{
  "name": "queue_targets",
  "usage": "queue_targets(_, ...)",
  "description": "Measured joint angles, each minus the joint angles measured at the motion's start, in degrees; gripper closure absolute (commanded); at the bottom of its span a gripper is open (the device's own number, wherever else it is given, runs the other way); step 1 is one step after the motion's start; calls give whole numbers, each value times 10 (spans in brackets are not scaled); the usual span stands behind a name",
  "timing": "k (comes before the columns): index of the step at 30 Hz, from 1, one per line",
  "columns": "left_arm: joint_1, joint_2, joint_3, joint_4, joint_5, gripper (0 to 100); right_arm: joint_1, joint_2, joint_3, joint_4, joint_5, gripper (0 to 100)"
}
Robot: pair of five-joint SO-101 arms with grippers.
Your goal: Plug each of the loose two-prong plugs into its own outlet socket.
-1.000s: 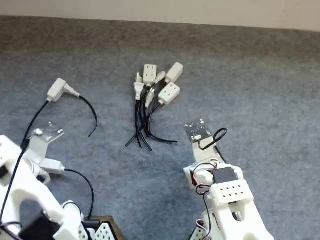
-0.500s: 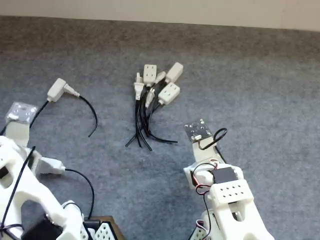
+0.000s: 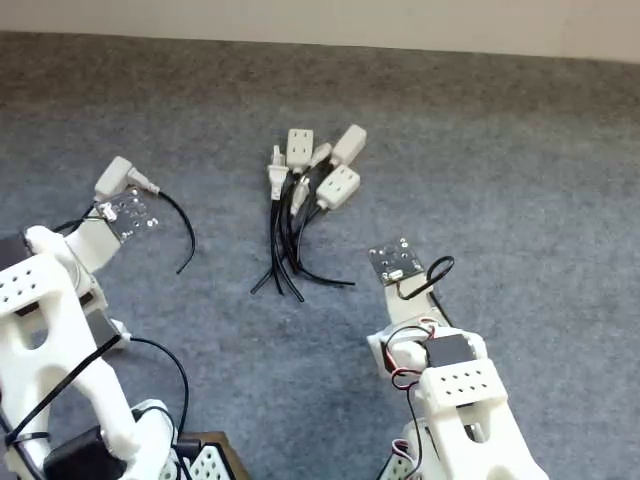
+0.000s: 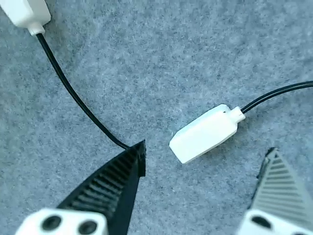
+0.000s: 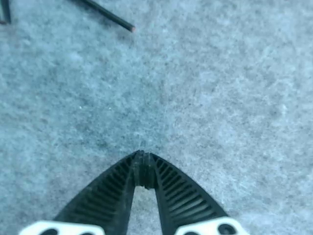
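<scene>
While a lone white outlet socket is lying toward the left of the table [image 3: 520, 180], its black cord [image 3: 185, 225] curling away, the left tool [image 4: 206, 148] is hanging just over it. This tool is spread wide, with a finger on either side and neither touching the socket. Which way the slots are facing is hard to make out. Near the table's middle, the other plugs and sockets [image 3: 318, 165] are sitting in a bunch, their cords fanning toward the arms. The right tool [image 5: 143, 166] is pinched together over grey cloth, just short of that bunch.
</scene>
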Motion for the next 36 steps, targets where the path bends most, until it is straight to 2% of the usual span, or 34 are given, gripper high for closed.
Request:
queue_targets(6, -4, 79, 0, -52, 0, 636, 0, 0, 0, -1, 0, 993)
queue_targets(13, -52, 189, -1, -96, 0, 641, 0, 0, 0, -1, 0, 993)
queue_targets(15, -61, 193, -1, -96, 0, 688, 0, 0, 0, -1, 0, 993)
queue_targets(20, -65, 195, 17, -96, 0, 923, 0, 0, 0, -1, 0, 993)
queue_targets(22, -66, 195, 28, -95, 0, 977, 0, 0, 0, -1, 0, 993)
queue_targets(30, -66, 194, 24, -92, 0, 995, 0, 0, 0, -1, 0, 993)
queue_targets(36, -66, 128, -40, -28, 25, 995, 0, 0, 0, -1, 0, 993)
